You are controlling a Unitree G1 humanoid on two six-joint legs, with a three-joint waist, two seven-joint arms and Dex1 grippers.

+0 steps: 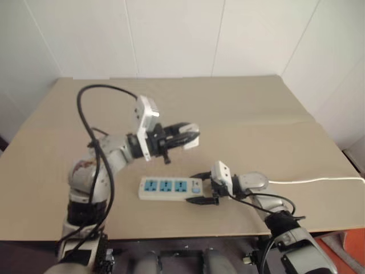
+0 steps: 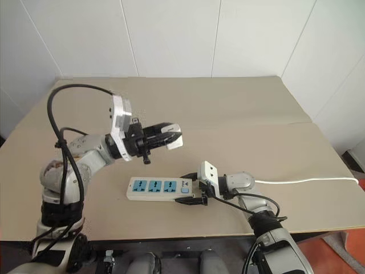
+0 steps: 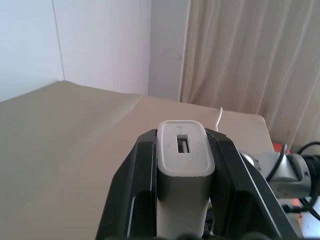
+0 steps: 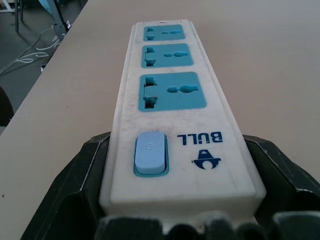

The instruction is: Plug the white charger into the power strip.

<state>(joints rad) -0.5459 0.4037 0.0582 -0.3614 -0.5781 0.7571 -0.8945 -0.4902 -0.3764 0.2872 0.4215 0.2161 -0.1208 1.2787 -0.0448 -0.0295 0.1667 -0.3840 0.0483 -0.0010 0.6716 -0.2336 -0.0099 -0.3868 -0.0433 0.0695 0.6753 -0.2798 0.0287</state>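
1. The left gripper (image 1: 185,137) holds the small white rectangular plastic charger (image 3: 183,165) clamped between its 2 black fingers (image 3: 131,195), raised above the table, inward of the front edge.
2. That raised, roughly level hold likely keeps the charger free to be turned over a socket; its prongs are hidden, so their direction cannot be told.
3. The long white plastic power strip (image 1: 169,188) with 3 blue socket faces lies flat near the table's front edge, about midway along it.
4. The right gripper (image 2: 191,189) has its jaws closed on the strip's switch end, 1 finger on each long side, probably to brace it against the push of plugging.
5. All 3 sockets look empty, so insertion is not yet done.
6. The thin white cord (image 1: 319,181) runs from the strip towards the table's right edge.
7. The tan matte table (image 1: 239,108) stands in a corner of plain white panelled walls (image 1: 171,34); a beige curtain (image 3: 235,60) hangs beyond one end.
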